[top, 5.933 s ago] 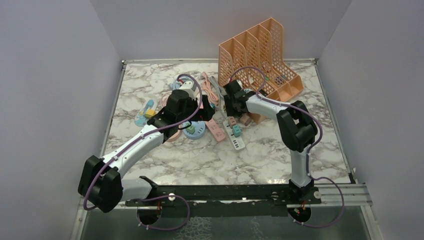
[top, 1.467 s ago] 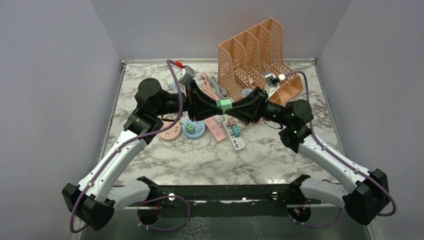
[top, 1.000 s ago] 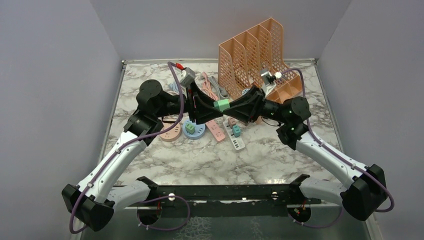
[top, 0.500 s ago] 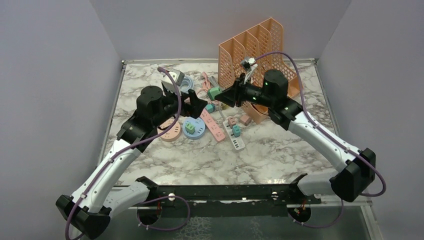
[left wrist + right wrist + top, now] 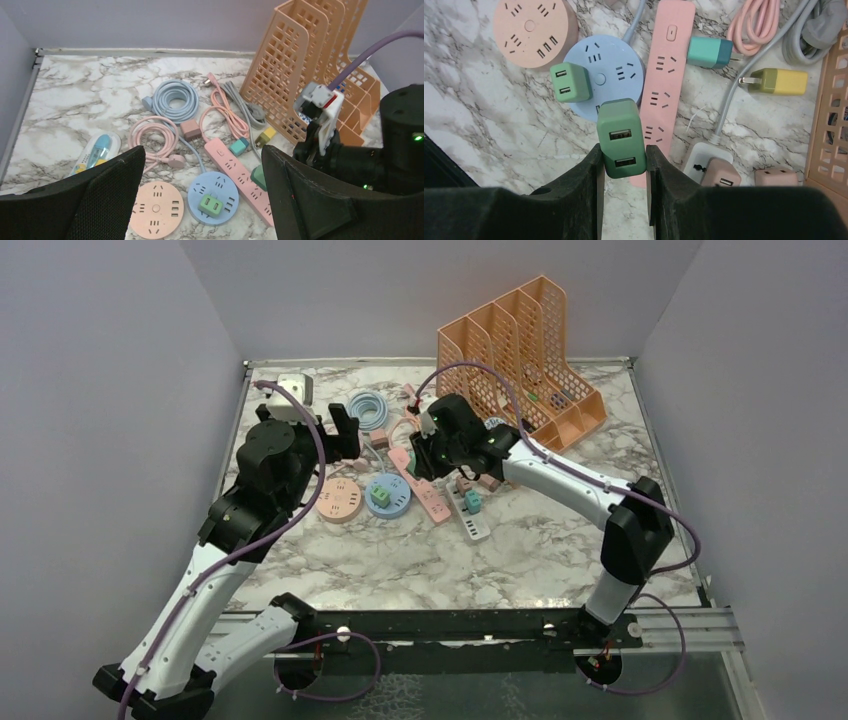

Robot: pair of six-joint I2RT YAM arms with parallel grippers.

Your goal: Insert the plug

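Observation:
My right gripper is shut on a dark green USB plug, one finger on each side. It holds the plug well above the pink power strip, next to the blue round strip. The plug touches no socket. In the top view the right gripper is over the pink strip. The plug also shows in the left wrist view. My left gripper is open and empty, raised to the left of the strips; its jaws stand wide apart in the left wrist view.
A light green plug sits in the blue round strip. A pink round strip, a white strip with plugs, teal and yellow plugs and cable coils lie around. An orange file rack stands behind.
Both grippers held the green plug together in mid-air. The left gripper let go and drew back left. The right gripper carried the plug down over the pink strip.

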